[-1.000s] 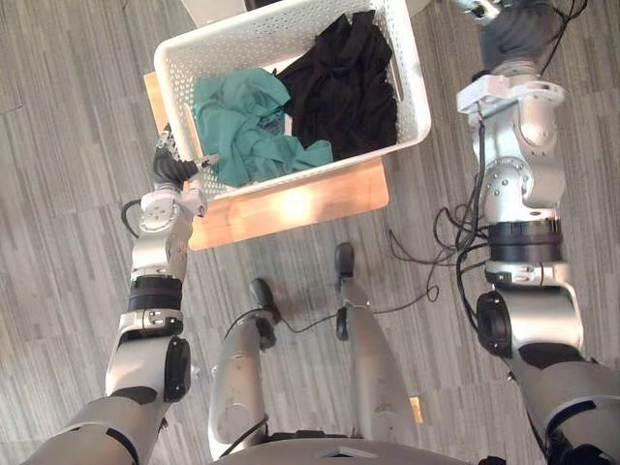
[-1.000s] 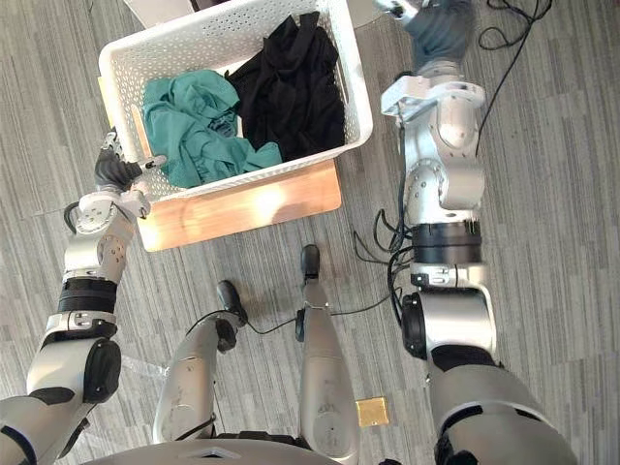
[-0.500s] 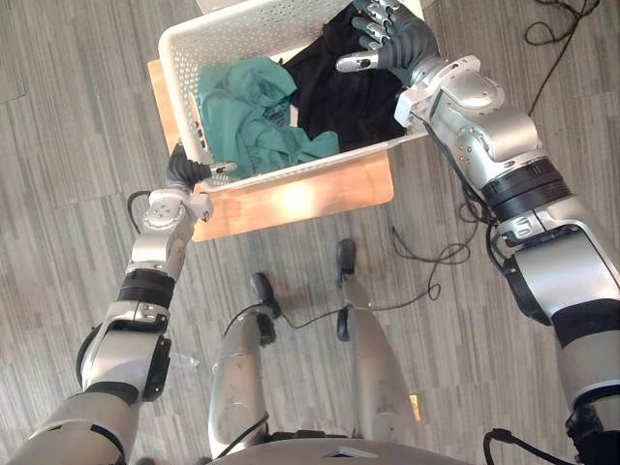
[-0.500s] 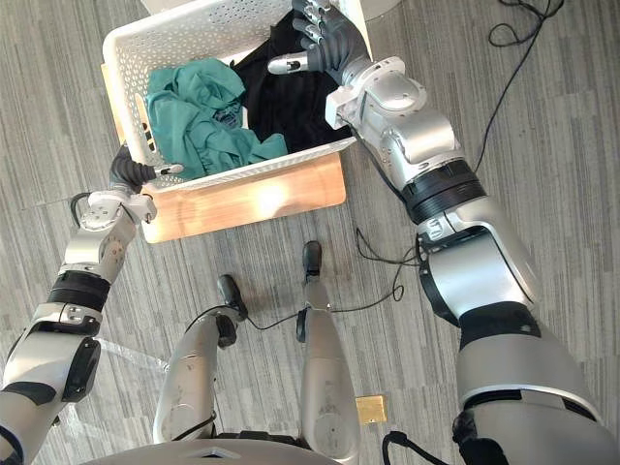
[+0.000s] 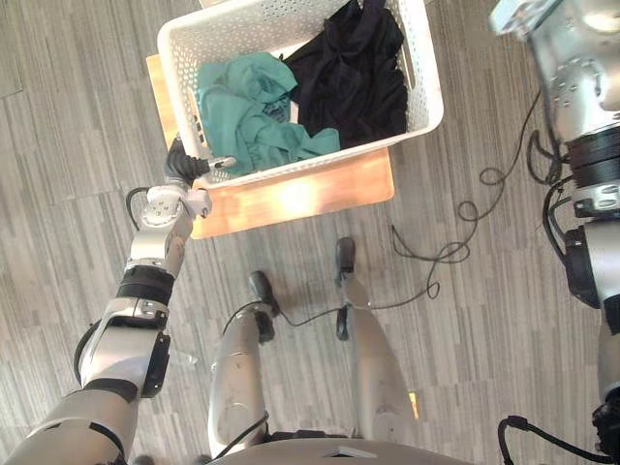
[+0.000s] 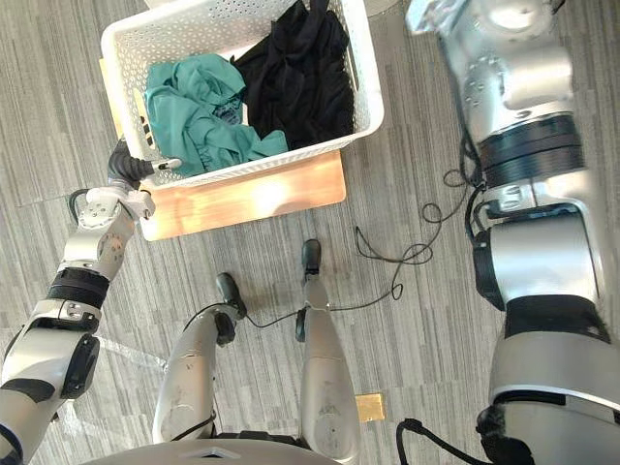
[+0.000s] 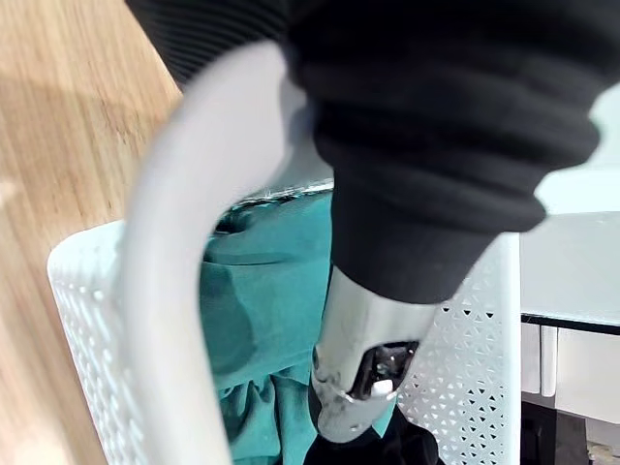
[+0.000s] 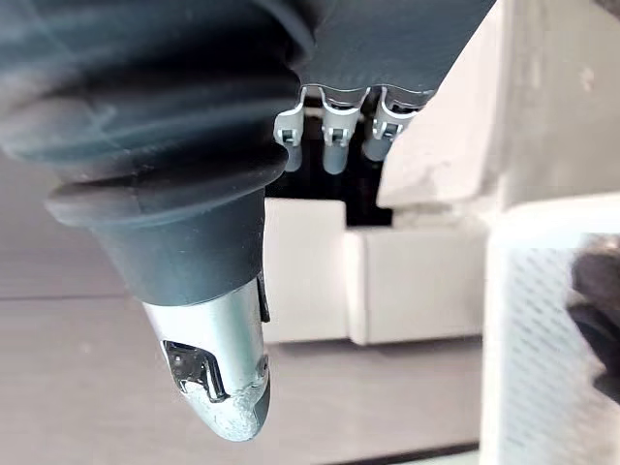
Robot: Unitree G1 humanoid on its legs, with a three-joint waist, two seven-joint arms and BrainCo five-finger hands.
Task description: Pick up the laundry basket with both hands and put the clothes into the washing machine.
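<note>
A white perforated laundry basket (image 5: pixel 320 165) stands on a low wooden board (image 5: pixel 291 199). Inside it, teal clothes (image 5: pixel 242 111) lie to the left and black clothes (image 5: pixel 354 73) to the right. My left hand (image 5: pixel 182 165) is at the basket's near left corner. In the left wrist view its thumb (image 7: pixel 363 339) reaches over the rim (image 7: pixel 174 271) to the teal cloth (image 7: pixel 262 310). My right arm rises past the basket's right side. In the right wrist view my right hand (image 8: pixel 218 378) holds nothing, with the basket's corner (image 8: pixel 538 329) beside it.
Grey wood-grain floor (image 5: pixel 77 116) surrounds the board on all sides. White panelled furniture (image 8: pixel 407 281) stands beyond the basket's far side.
My right arm has pulled back from above the black clothes and swung up to the right of the basket. The left hand has stayed at the near left corner.
</note>
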